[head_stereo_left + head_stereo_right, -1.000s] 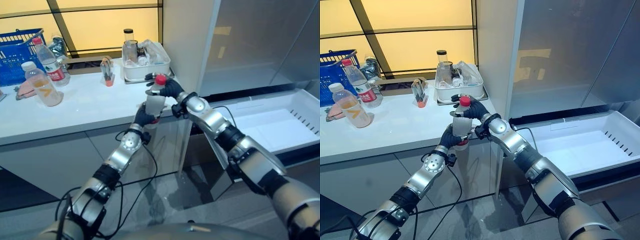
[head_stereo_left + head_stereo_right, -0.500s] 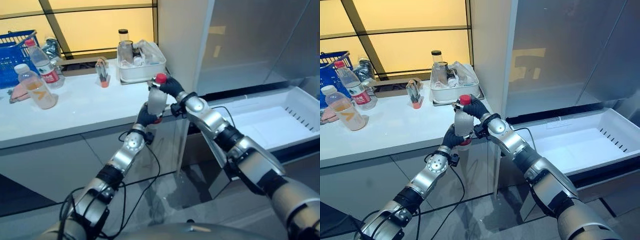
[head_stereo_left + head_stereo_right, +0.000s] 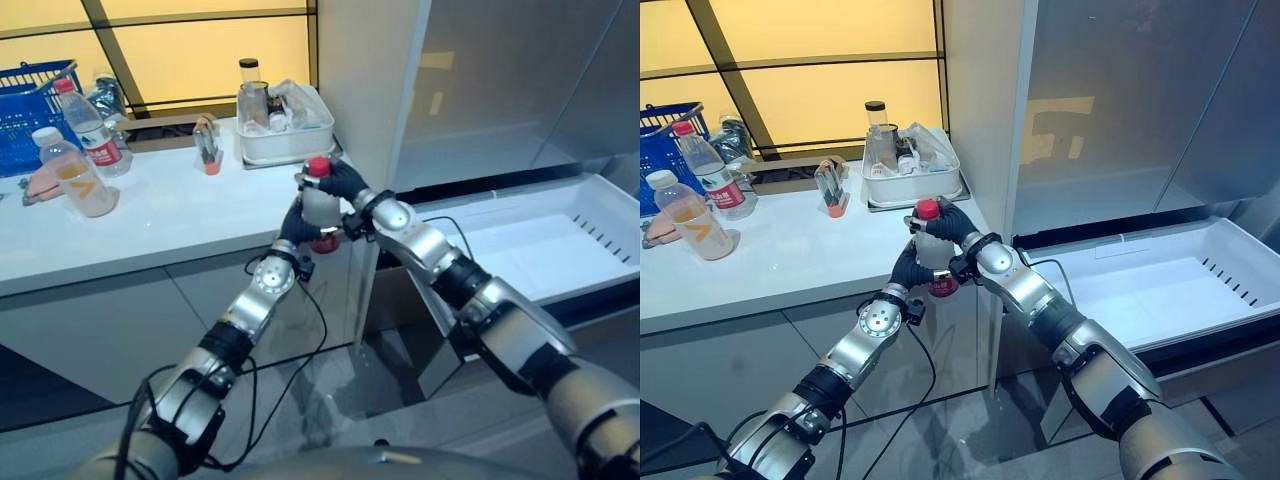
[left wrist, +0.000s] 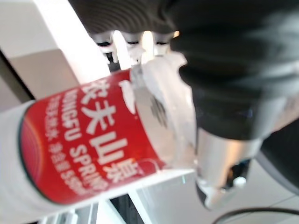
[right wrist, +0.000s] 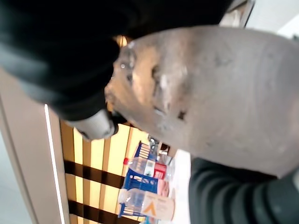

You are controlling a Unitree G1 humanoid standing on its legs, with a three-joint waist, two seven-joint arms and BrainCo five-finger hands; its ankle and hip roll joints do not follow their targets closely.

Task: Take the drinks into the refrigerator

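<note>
Bottle: clear plastic red-capped bottle [image 3: 930,250] was gripped by the right hand.
Left hand [image 3: 908,268]: open beside it, low.
Right hand [image 3: 950,225]: clasped near the cap.
Advice: right should hold firm before left withdraws.

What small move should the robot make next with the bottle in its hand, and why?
Probably let the left hand withdraw and have the right hand carry the red-capped bottle toward the open white drawer: only the right hand grips it beside the counter.
</note>
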